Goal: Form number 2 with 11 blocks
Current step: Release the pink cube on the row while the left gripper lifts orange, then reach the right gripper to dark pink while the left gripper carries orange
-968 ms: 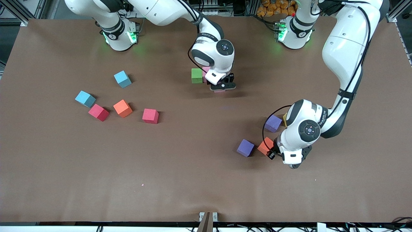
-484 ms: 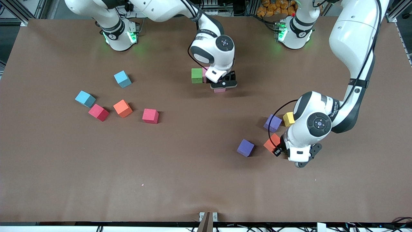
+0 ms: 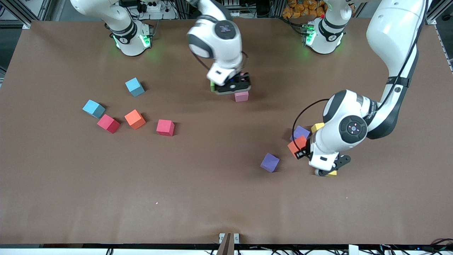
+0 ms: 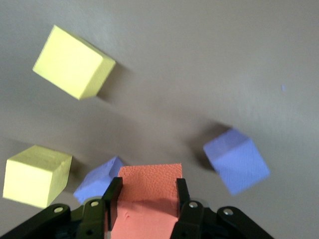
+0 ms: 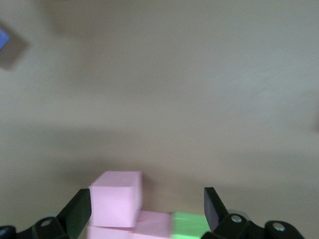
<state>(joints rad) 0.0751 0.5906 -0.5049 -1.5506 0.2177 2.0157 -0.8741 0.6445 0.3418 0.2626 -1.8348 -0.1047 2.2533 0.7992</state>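
Note:
My left gripper point(image 3: 299, 149) is shut on an orange block point(image 3: 296, 144) and holds it off the table, over a purple block point(image 3: 301, 131); the same orange block point(image 4: 149, 191) sits between the fingers of my left gripper point(image 4: 147, 199). A second purple block point(image 3: 270, 162) and two yellow blocks point(image 3: 317, 126) point(image 3: 332, 173) lie close by. My right gripper point(image 3: 233, 86) hangs open over a cluster of pink blocks point(image 3: 241, 96) and a green block point(image 3: 212, 86). In the right wrist view my right gripper point(image 5: 144, 209) stands above a pink block point(image 5: 115, 196) and the green block point(image 5: 189, 225).
Toward the right arm's end of the table lie two red blocks point(image 3: 108, 123) point(image 3: 165, 127), an orange block point(image 3: 135, 119) and two light-blue cubes point(image 3: 134, 86) point(image 3: 93, 108). Bare brown table point(image 3: 212, 198) stretches along the camera-side edge.
My right gripper opened, let go of the pink block and rose off it. My left gripper lifted the orange block and carried it toward the purple block near the yellow one.

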